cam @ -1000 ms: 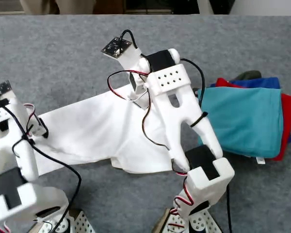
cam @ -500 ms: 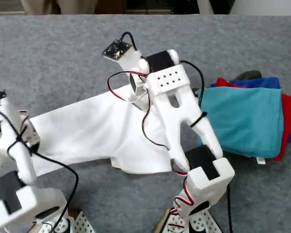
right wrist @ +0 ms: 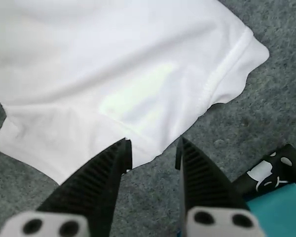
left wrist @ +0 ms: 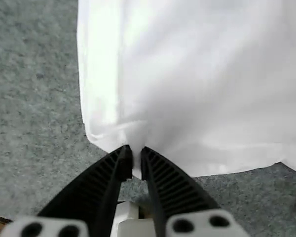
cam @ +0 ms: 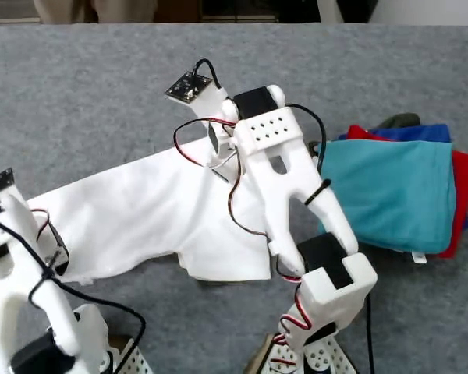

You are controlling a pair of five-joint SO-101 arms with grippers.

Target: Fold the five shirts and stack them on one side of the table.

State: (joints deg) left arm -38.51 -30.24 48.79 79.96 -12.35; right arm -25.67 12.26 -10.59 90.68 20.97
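Underneath everything, a grey, felt-like table cover (cam: 86, 86) runs from edge to edge of the high view, its nap coarse and flecked. Past the table's far edge a thin strip of room (cam: 257, 9) shows: dark furniture in the middle, pale beige shapes toward one end and a white surface toward the other.

The left gripper (left wrist: 136, 150) has its jaws drawn almost together, nipping a small pucker at the edge of the white shirt (left wrist: 197, 74). From that pinch the cloth spreads away ahead of the fingertips, and bare grey cover lies off to either side of them. Seen from above, the shirt lies spread and softly creased on the cover, reaching from this gripper across to the other arm.

The right gripper (right wrist: 153, 143) stands with its jaws apart and nothing between them, poised over the shirt's border where white cloth meets grey cover. Ahead of its fingertips and to one side lies a stitched hem (right wrist: 222, 69) with a rounded corner.

On the side of this gripper that faces away from the left arm sits the stack of folded shirts (cam: 390, 191), teal on top, with red and blue edges showing from beneath. A dark cloth (cam: 398, 121) pokes out at its far edge. In the right wrist view a corner of that pile, black with white print over teal, lies close beside one finger. A band of grey cover parts it from the white shirt.
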